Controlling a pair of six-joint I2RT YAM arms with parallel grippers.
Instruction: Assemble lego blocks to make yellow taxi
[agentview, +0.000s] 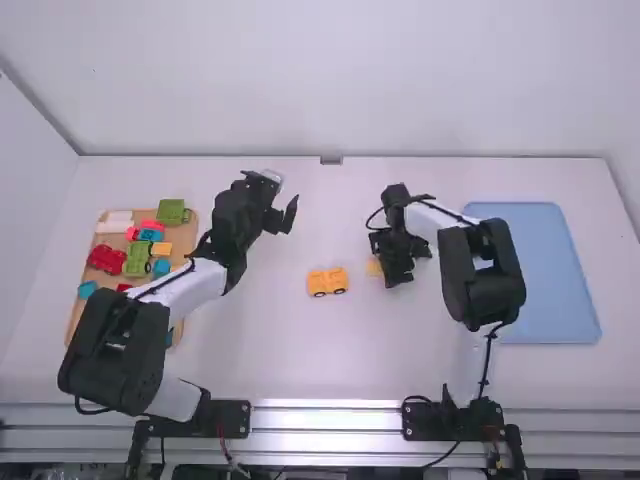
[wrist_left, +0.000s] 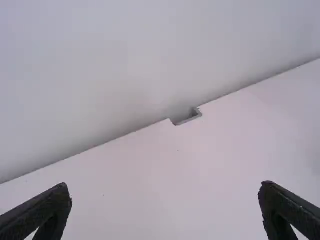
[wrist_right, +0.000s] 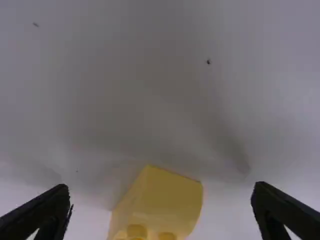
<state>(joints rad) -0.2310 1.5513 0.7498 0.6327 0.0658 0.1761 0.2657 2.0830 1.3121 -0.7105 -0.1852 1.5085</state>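
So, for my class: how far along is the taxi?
Done: the wheeled yellow piece stands on the table. In hand: nothing; the right pincer is open at a loose yellow block, the left pincer open and empty. Remaining: probably joining block and wheeled piece, which sit apart.

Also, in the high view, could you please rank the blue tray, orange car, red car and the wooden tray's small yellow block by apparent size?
1. Blue tray
2. Orange car and red car, too alike to rank
3. Small yellow block
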